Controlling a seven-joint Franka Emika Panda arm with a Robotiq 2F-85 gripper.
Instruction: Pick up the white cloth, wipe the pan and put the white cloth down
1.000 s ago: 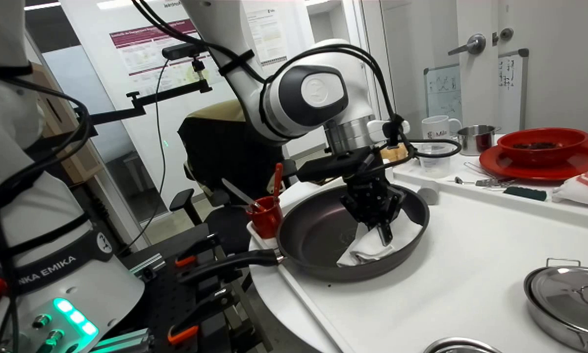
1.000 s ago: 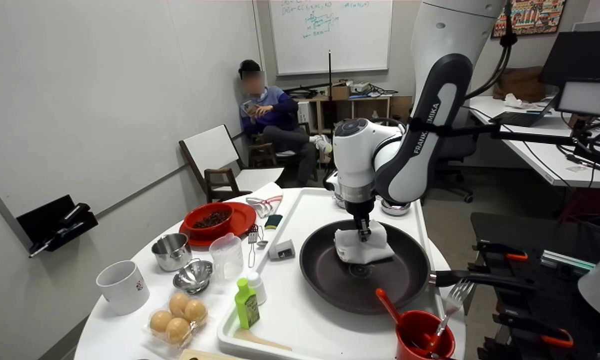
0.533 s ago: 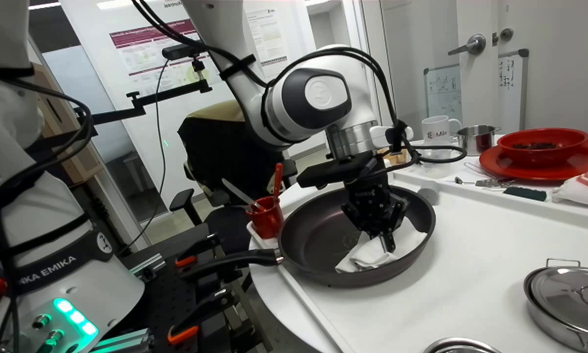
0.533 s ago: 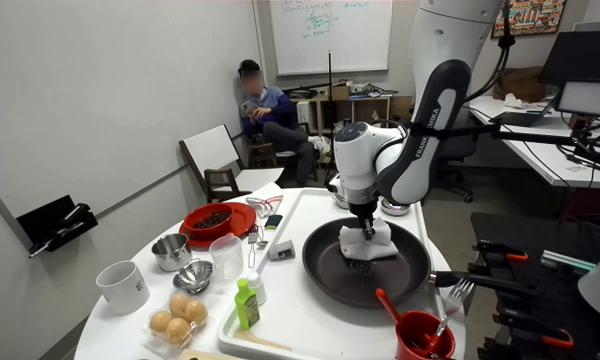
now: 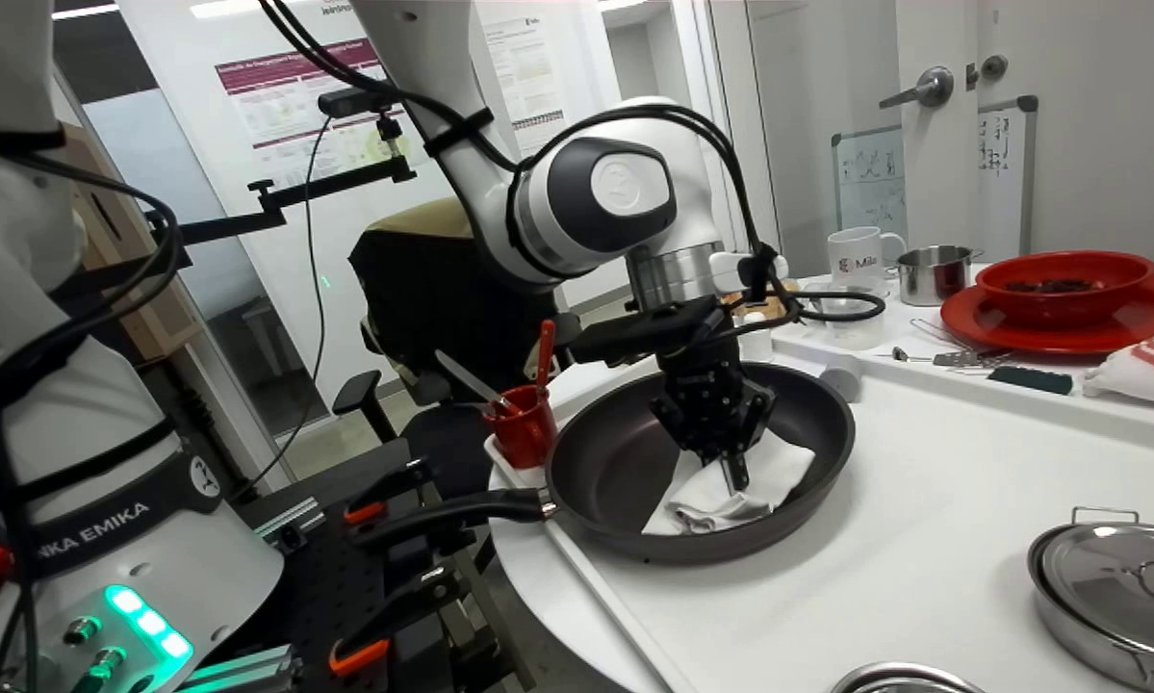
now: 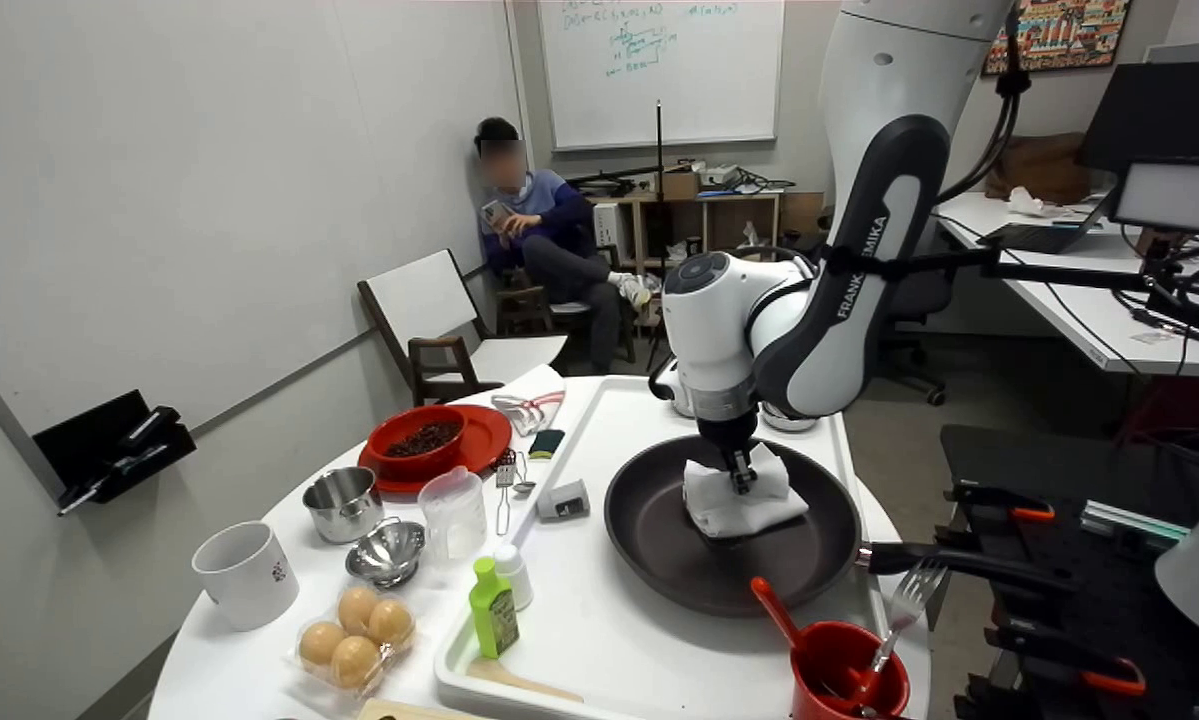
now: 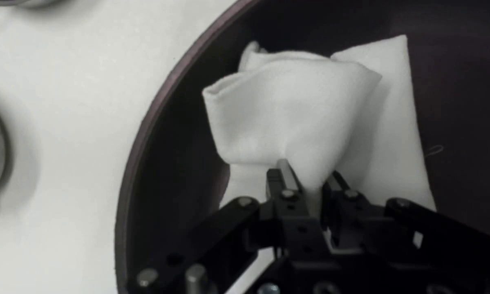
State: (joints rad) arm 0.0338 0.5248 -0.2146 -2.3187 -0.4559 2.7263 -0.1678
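In an exterior view, right of centre, the hand [image 5: 735,478] is clamping the cloth [image 5: 769,479], which is lying inside the pan [image 5: 610,462]. In an exterior view, the cloth is lying in the pan's upper middle; the handle [image 6: 969,562] is pointing right. Wiping being the likely step, light, even strokes should be keeping the pan from sliding. In the wrist view, low in the frame, the fingers [image 7: 288,179] are pinching a fold; the rim [image 7: 163,96] is curving along the left. Cloth should be staying under the fingers there. A thin loop [image 7: 435,149], perhaps lint, is lying just right of the cloth.
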